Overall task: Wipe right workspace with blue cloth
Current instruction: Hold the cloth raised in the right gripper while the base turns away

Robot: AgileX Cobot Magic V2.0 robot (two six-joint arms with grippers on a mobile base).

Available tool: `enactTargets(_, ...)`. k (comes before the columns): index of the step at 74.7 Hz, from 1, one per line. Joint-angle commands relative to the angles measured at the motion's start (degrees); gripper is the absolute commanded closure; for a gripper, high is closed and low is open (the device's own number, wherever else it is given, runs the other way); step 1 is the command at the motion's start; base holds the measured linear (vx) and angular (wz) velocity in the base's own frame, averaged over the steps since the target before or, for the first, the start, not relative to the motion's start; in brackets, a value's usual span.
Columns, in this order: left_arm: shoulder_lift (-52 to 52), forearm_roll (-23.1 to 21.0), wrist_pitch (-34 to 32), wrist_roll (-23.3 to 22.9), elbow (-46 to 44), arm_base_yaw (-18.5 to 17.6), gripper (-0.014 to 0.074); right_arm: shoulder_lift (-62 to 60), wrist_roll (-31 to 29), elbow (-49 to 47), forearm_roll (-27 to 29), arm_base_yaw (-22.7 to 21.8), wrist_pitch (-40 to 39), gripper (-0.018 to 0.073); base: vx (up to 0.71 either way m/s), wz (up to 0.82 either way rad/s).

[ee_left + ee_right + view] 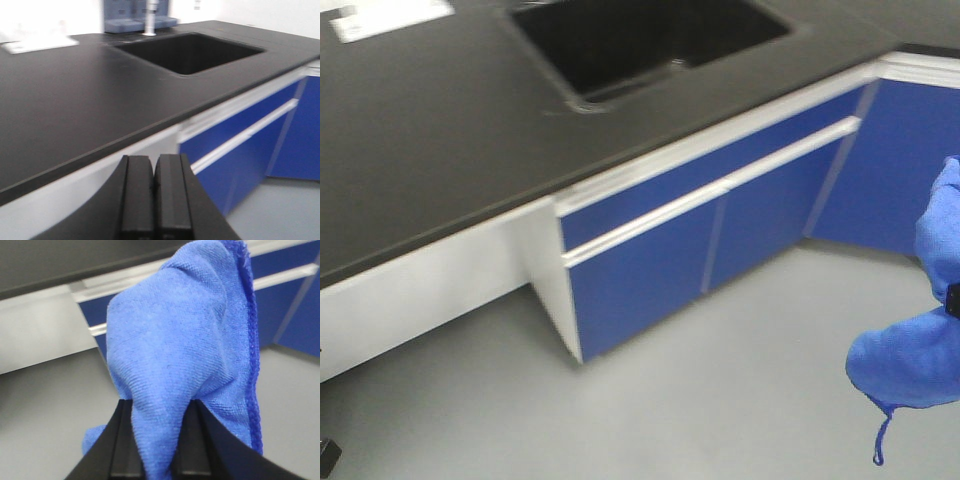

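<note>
A black counter (430, 150) spans 9 to 12 o'clock in the front view, with grey floor (720, 400) below it, blue cabinet doors (650, 260) under its edge and a sink basin (640, 40) at 12. At 4 o'clock the blue cloth (915, 355) hangs above the floor. Only the wrist views show the grippers: the right gripper (159, 440) clamps the cloth, and the left gripper (155, 200) is pressed closed on nothing.

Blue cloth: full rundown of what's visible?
The cloth is bright blue, looks like microfibre, soft and wrinkled, with a darker stitched hem and a thin loop dangling below. It is bunched and pinched in the right claw, hanging in the air over the grey floor, clear of the counter.
</note>
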Motion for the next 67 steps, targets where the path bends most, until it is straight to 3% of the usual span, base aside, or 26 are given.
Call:
enactTargets(1,0.0,-0.2,-4.7,-0.3,-1.4,-0.4,0.0603,0.4,-0.2,-1.6,0.8,0.0,-3.9,0.0561,-0.19,-0.57)
enactTargets(67,0.0,-0.2,-4.7,-0.3,-1.4,-0.4,0.0603,0.4,-0.2,-1.6,0.8,0.0,-3.7,0.0561,-0.12,-0.50)
